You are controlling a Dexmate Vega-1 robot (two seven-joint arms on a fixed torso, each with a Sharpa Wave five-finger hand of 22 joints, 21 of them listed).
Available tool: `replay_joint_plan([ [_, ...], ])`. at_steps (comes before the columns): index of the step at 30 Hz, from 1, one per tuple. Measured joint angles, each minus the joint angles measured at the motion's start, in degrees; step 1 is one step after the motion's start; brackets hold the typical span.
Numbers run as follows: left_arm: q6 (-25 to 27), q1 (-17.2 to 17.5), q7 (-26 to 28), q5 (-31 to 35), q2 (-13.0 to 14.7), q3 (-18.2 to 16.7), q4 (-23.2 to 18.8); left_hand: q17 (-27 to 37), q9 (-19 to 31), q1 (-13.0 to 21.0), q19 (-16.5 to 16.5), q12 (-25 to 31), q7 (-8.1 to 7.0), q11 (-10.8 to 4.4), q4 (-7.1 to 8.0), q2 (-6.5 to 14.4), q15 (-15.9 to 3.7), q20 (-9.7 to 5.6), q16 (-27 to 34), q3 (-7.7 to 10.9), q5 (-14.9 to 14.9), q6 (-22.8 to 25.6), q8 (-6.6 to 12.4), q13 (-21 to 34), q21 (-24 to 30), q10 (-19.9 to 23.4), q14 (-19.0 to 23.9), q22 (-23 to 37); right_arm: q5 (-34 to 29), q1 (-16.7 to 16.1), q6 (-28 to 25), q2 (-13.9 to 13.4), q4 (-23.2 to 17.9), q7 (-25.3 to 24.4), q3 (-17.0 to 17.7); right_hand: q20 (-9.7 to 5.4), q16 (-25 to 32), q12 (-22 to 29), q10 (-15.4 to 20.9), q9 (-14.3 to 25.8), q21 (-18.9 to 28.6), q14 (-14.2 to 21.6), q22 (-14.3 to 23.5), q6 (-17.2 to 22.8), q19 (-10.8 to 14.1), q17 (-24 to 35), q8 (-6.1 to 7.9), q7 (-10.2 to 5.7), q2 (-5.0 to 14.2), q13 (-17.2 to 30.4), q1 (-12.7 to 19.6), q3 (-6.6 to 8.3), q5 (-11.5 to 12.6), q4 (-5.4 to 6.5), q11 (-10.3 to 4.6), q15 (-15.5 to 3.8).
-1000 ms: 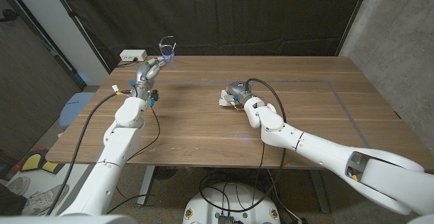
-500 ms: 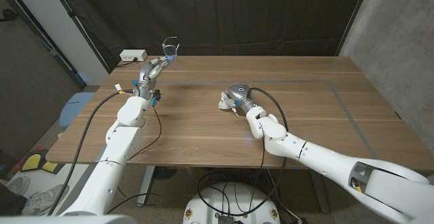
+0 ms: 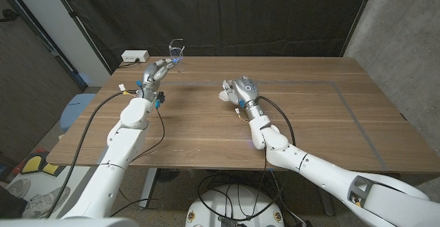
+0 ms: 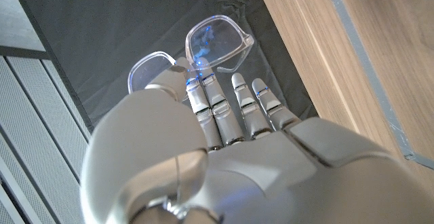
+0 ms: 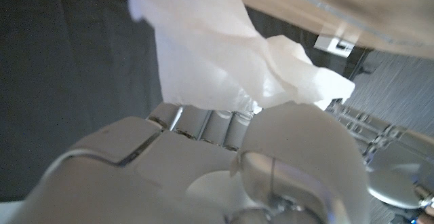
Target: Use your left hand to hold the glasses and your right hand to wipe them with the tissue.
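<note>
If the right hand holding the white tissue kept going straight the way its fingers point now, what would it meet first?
Probably nothing close: the right hand with the crumpled white tissue points left across bare wooden table. The clear-framed glasses in the left hand sit farther back; depth is unclear.

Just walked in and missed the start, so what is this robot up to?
It is getting ready to clean a pair of glasses. The left robot hand holds the clear-framed glasses up above the far left part of the wooden table. The right robot hand grips a crumpled white tissue near the table's middle. The tissue and the glasses are well apart, so no wiping is happening yet.
</note>
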Motion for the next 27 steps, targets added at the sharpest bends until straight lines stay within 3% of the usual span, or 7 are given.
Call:
replay_joint_plan([
  [3, 1.49, 0.0, -0.17, 0.91, 0.0, 0.0, 0.0, 0.06, 0.08, 0.0, 0.0, 0.0, 0.0, 0.22, -0.03, 0.0, 0.0, 0.0, 0.09, 0.03, -0.02, 0.0, 0.0, 0.0, 0.27, 0.22, 0.82, 0.0, 0.27, -0.62, 0.22, 0.66, 0.37, -1.57, 0.6, 0.0, 0.23, 0.17, 0.0, -0.01, 0.32, 0.49, 0.26, 0.0, 0.0, 0.48, 0.0, 0.0, 0.06, 0.27, 0.06, -0.22, 0.11, -0.07, 0.0, -0.08],
  [4, 2.15, 0.07, -0.3, 1.31, 0.67, 0.19, -1.22, 0.11, 0.18, 0.0, 0.0, 0.0, 0.0, 0.31, -0.18, 0.0, 0.1, 0.0, 0.26, 0.18, -0.02, 0.0, 0.0, 0.0, 0.44, 0.31, 0.98, 0.0, 1.03, -0.89, 0.95, 0.98, 0.57, -5.98, 0.88, 0.0, 0.23, 0.17, 0.0, -0.02, 0.62, 0.5, 0.26, 0.0, 0.0, 0.62, 0.0, 0.0, 0.06, 0.27, 0.06, -0.22, 0.22, -0.07, 0.0, -0.09],
  [9, 6.29, -0.06, -1.74, 3.94, 2.03, 0.69, -3.5, 0.13, 0.57, -0.38, 0.0, 0.43, 0.0, 0.53, -0.5, 0.09, -0.09, 0.0, 0.68, 0.5, 0.11, 0.0, -0.01, 0.0, 0.45, 0.53, 2.61, 0.0, 2.13, -1.74, 2.2, 2.0, 1.21, -12.38, 1.85, 0.0, 0.66, 0.34, 0.31, -0.05, 1.09, 0.5, 0.53, 0.22, 0.0, 1.13, 0.0, 0.22, -0.09, 0.57, 0.52, -0.38, 0.22, 0.09, -0.31, -0.09],
  [18, 13.34, -1.92, -7.0, 8.65, 4.88, 2.04, -6.91, 1.14, 1.03, -0.25, 0.0, 0.87, 0.05, 1.75, -0.79, 0.19, -0.21, 0.0, 1.87, 0.79, 0.3, -0.05, 0.22, 0.0, 0.85, 1.13, 4.51, 0.0, 2.41, -3.26, 4.76, 3.93, 2.5, -19.02, 4.1, 0.0, 1.5, 0.61, 1.19, -0.06, 2.31, 1.46, 0.95, 0.51, 0.0, 2.44, 0.33, 0.51, -0.21, 1.27, 1.06, -0.93, 0.44, 0.01, -0.05, -0.44],
  [24, 17.47, -4.31, -12.91, 12.14, 7.16, 3.51, -8.4, 2.07, 1.39, 0.69, 0.0, 1.2, 0.49, 2.05, -0.93, 1.11, -0.43, 0.0, 2.97, 0.64, 0.27, -0.48, 0.23, 0.01, 0.88, 1.44, 5.34, 0.0, -2.56, -6.5, 8.67, 8.61, 4.33, -21.08, 10.55, 0.0, 2.27, 0.61, 1.77, -0.05, 3.04, 1.53, 1.33, 0.81, 0.0, 3.48, 0.33, 0.81, -0.73, 1.61, 1.8, -1.09, 0.45, -0.15, -0.08, -0.51],
  [27, 18.95, -6.38, -16.13, 13.79, 8.46, 4.78, -8.99, 2.49, 1.55, 0.75, -0.21, 1.2, 0.57, 2.05, -1.22, 1.16, -0.43, -0.21, 3.21, 0.35, 0.23, -0.57, 0.23, 0.01, 0.89, 1.44, 5.35, 0.0, -7.88, -8.13, 11.92, 11.66, 5.13, -21.86, 14.54, 0.0, 2.32, 0.82, 1.84, -0.05, 3.31, 1.53, 1.33, 1.12, 0.0, 3.83, 0.33, 1.12, -0.69, 1.86, 1.86, -1.09, 0.45, -0.15, -0.01, -0.51],
])
